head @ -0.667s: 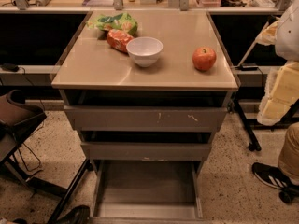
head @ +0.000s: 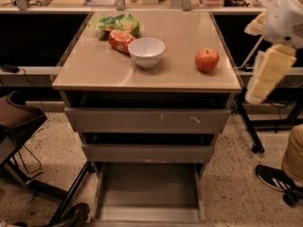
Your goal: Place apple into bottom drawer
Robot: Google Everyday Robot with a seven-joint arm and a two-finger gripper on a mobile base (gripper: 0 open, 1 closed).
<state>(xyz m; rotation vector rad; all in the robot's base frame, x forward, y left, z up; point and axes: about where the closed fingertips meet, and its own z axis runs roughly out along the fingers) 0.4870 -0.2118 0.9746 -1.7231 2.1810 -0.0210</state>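
The red apple [head: 207, 59] sits on the right side of the tan cabinet top [head: 94, 70], near its front edge. The bottom drawer [head: 147, 186] is pulled out at floor level, its flat grey floor bare. My arm comes in at the right edge, white above with a pale yellow gripper [head: 265, 77] hanging beside the cabinet's right front corner, to the right of the apple and not touching it. Nothing shows in the gripper.
A white bowl [head: 146, 51], a red-orange snack bag [head: 119, 39] and a green bag [head: 118, 21] lie on the top's left half. Two upper grey drawers [head: 147, 120] stand slightly out. A chair [head: 16, 122] is at left, a person's shoe [head: 277, 178] at right.
My arm and gripper have shifted slightly left, toward the cabinet's right edge. The apple and drawers have not moved.
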